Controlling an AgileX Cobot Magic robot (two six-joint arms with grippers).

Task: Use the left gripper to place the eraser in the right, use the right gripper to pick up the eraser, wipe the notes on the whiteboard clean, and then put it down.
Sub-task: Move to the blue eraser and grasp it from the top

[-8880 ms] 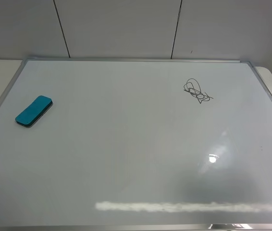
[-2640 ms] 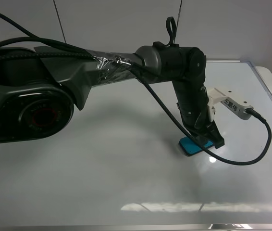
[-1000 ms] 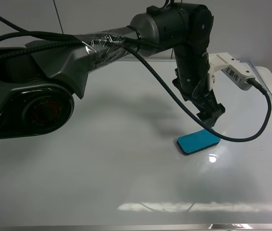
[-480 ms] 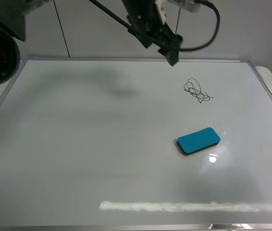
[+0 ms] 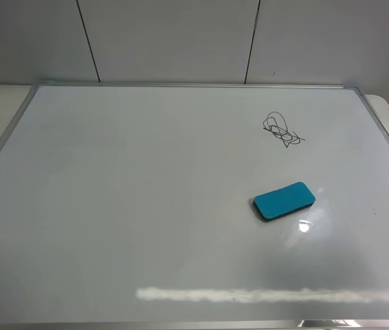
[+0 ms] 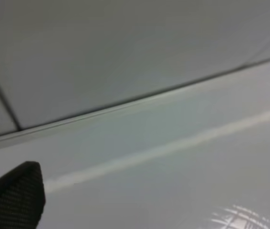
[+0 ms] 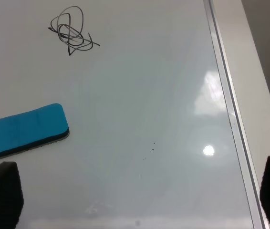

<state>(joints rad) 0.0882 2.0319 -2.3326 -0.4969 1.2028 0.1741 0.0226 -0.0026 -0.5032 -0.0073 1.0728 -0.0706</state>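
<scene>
The left wrist view is blurred; of the left gripper [image 6: 149,200] only one dark fingertip [image 6: 15,198] and a sliver of the other show. The right gripper [image 7: 137,193] shows just two cropped tips, and the eraser [image 7: 25,130] loses one end at that picture's edge. A speck [image 5: 373,211] on the whiteboard [image 5: 146,206], three o'clock from the eraser, is too small to identify.

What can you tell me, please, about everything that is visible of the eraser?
The eraser is a teal-blue block with rounded corners, its top smooth and plastic-looking, over a thin dark layer that shows along its lower edge. It lies flat, teal side up, on the right half of the whiteboard, slanted to the frame, nearer the camera than the notes and apart from them. Nothing but the whiteboard touches it.
</scene>
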